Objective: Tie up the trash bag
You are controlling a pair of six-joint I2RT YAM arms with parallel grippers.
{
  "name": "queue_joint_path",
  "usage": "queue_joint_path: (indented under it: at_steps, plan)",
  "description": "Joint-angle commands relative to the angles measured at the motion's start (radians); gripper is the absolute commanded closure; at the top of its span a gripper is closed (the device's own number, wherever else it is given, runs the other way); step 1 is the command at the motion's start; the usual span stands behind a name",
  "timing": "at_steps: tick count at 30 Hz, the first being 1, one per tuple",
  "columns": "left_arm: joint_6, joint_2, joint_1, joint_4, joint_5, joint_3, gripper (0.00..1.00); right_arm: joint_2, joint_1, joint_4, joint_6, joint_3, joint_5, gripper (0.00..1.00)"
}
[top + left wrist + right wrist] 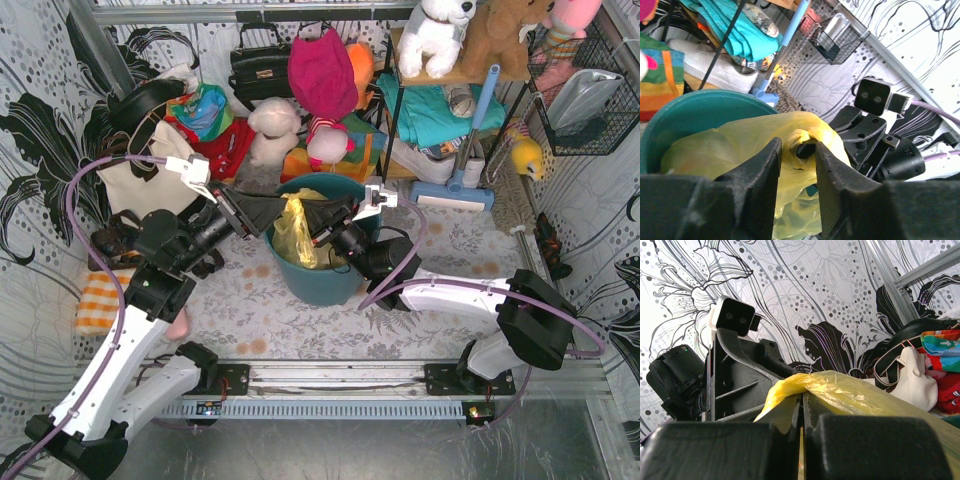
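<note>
At the centre of the desk [450, 245], the round teal plastic bin [335, 285] holds the thin, translucent yellow plastic trash bag [292, 238], whose top is gathered above the rim. The two arms meet over it. The left gripper [275, 212] reaches in from nine o'clock and the right gripper [310, 216] from about four o'clock, so that each can work one side of the bag's mouth.

The right gripper is clamped shut on a pulled-up strand of the yellow plastic. Its own wrist view shows this plainly, with the film running into the closed jaws. This hold seems meant to draw the strand taut.

The left gripper's jaws stand apart on either side of a twisted, knot-like bunch of the bag, with no pinch visible. I judge it is lining up to seize a loop or tail. Whether a knot is already formed there I cannot tell.

The bin steadies the bag, leaving both arms free for tying. A cream fabric tote bag [135, 180] with dark straps lies at ten o'clock, well apart.
</note>
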Motion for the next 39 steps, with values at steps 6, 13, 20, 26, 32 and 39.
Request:
queue_joint_path:
  at_steps: [6, 13, 20, 26, 32, 39]
  plan:
    - [-0.051, 0.01, 0.001, 0.089, 0.072, -0.016, 0.87, -0.038, 0.006, 0.062, -0.018, 0.011, -0.019, 1.0]
    - [0.017, 0.013, 0.0, 0.033, 0.012, 0.035, 1.0, -0.045, 0.007, 0.056, -0.023, 0.003, -0.011, 0.92]
    - [0.117, 0.011, 0.001, -0.046, -0.064, 0.13, 1.0, -0.053, 0.006, 0.051, -0.028, -0.01, 0.004, 0.74]
    - [0.14, 0.006, 0.001, -0.058, -0.09, 0.162, 1.0, -0.056, 0.006, 0.053, -0.028, -0.019, 0.01, 0.78]
    - [0.104, 0.013, 0.001, -0.099, -0.081, 0.167, 0.79, -0.055, 0.007, 0.052, -0.032, -0.012, 0.009, 0.99]
    - [0.005, -0.011, 0.001, -0.089, 0.037, 0.103, 0.48, -0.049, 0.006, 0.058, -0.038, -0.003, 0.019, 1.0]
